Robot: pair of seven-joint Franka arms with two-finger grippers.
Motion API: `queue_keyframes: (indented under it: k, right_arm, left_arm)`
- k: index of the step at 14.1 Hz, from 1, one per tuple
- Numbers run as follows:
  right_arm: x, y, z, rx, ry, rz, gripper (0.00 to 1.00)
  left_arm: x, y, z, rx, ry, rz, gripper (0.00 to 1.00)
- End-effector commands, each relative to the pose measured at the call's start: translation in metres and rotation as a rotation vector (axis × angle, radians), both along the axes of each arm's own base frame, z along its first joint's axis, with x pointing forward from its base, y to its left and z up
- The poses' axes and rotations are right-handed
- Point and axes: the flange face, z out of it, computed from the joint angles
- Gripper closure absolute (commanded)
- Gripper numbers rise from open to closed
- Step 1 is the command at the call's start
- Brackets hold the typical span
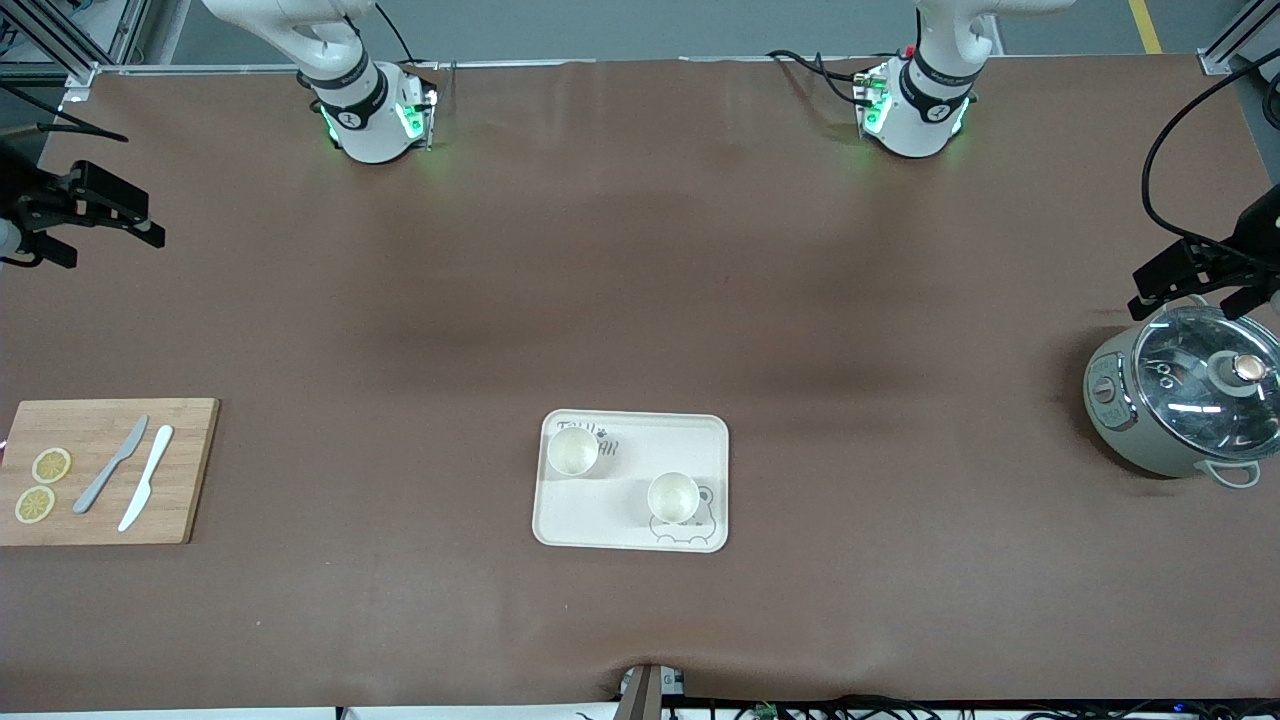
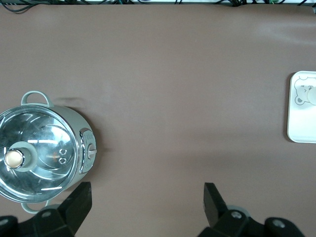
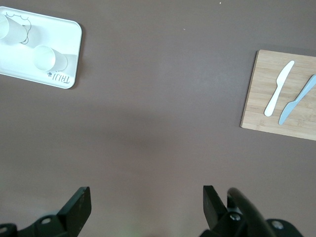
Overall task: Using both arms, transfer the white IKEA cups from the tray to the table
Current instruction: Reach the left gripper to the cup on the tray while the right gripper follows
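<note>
Two white IKEA cups stood upright on the tray [image 1: 690, 430]. One cup [image 1: 572, 451] sat in the corner by the lettering, toward the right arm's end. The other cup [image 1: 672, 497] sat nearer the front camera, beside the printed bear face. Neither cup had reached the desk [image 1: 640, 280], so by these views the task had not begun; both moves were left.

The left claw [image 2: 146, 196] hung wide and empty over bare desk beside a lidded pot [image 1: 1185, 402], well apart from the tray. The right claw [image 3: 145, 197] hung wide and empty near the other end, over bare desk beside a wooden cutting board [image 1: 190, 470] carrying two knives and two lemon slices.

In the front view each claw was cut off by the frame edge. The left wrist view showed only an edge of the tray. The tray's lettering was partly covered by a cup.
</note>
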Motion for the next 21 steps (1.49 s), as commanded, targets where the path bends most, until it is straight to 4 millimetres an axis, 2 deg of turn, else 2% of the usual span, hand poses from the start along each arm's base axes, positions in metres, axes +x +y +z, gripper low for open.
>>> queue_keyframes:
  k: [1, 6, 7, 8, 12, 14, 16, 19, 21]
  right_arm:
    - [-0.007, -0.002, 0.005, -0.003, -0.003, 0.013, 0.0]
    - [-0.005, -0.005, 0.005, -0.005, -0.007, 0.004, 0.0]
    - [-0.005, -0.009, 0.004, -0.005, -0.006, -0.002, 0.0]
    - [-0.005, -0.02, 0.003, -0.004, -0.006, -0.023, 0.0]
    - [0.002, -0.031, -0.008, -0.003, 0.01, -0.044, 0.0]
    - [0.006, -0.035, -0.018, -0.004, 0.031, -0.051, 0.0]
    - [0.012, -0.036, -0.029, -0.006, 0.048, -0.053, 0.0]
    - [0.024, -0.036, -0.052, -0.007, 0.09, -0.054, 0.0]
    - [0.039, -0.029, -0.082, -0.007, 0.14, -0.044, 0.0]
  left_arm:
    - [0.003, 0.003, 0.004, -0.009, -0.011, 0.003, 0.0]
    - [0.003, 0.0, 0.008, -0.007, -0.016, 0.001, 0.0]
    - [0.003, 0.001, 0.008, -0.007, -0.015, 0.003, 0.0]
    - [0.003, 0.002, 0.007, -0.009, -0.014, 0.006, 0.0]
    - [0.014, -0.004, -0.01, -0.04, 0.002, 0.014, 0.0]
    - [0.023, -0.022, -0.021, -0.043, 0.018, 0.064, 0.0]
    - [0.048, -0.062, -0.007, -0.028, -0.017, 0.046, 0.0]
    - [0.072, -0.096, -0.02, -0.03, 0.023, 0.059, 0.0]
    - [0.082, -0.147, -0.034, -0.035, 0.025, 0.076, 0.0]
